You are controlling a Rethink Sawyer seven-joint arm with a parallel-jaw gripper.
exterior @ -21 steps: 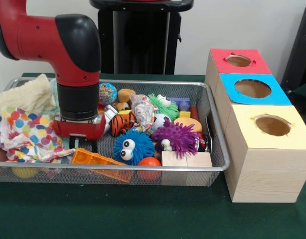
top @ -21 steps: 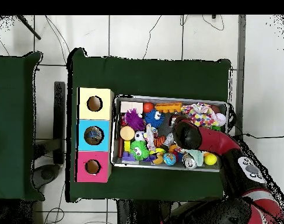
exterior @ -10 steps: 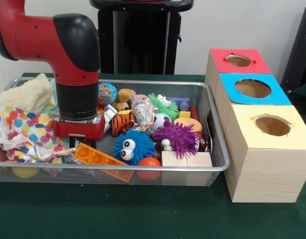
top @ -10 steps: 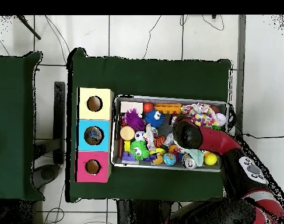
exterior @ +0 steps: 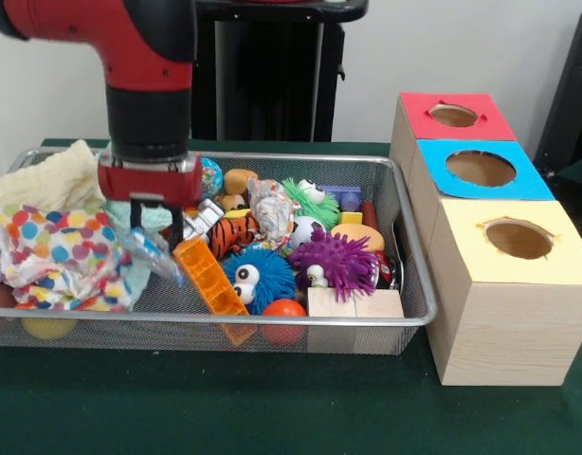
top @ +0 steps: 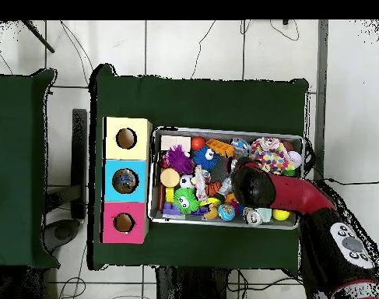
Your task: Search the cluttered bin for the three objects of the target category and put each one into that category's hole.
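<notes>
Gripper (exterior: pixel 156 220) hangs above the wire bin (exterior: pixel 412 284), fingers clamped on a clear plastic bottle; beneath it an orange block (exterior: pixel 208 276) leans against the blue fuzzy ball (exterior: pixel 257 278), beside the polka-dot cloth (exterior: pixel 59 254)

Green tablecloth (exterior: pixel 272 408); black stand (exterior: pixel 267 71) behind table.

Wire, wood, cloth and rubbery toys in the mesh bin

The bin (exterior: pixel 405 248) is fine, shiny metal mesh on matt green felt-like cloth (exterior: pixel 272 408). Beside the bin, the box (exterior: pixel 500 322) shows pale wood grain under flat coloured paper tops. In the bin: nubbly cream towel (exterior: pixel 46 178), spotted crinkled fabric (exterior: pixel 54 248), spiky rubbery blue ball (exterior: pixel 258 277), glossy translucent orange plastic piece (exterior: pixel 208 277).
</notes>
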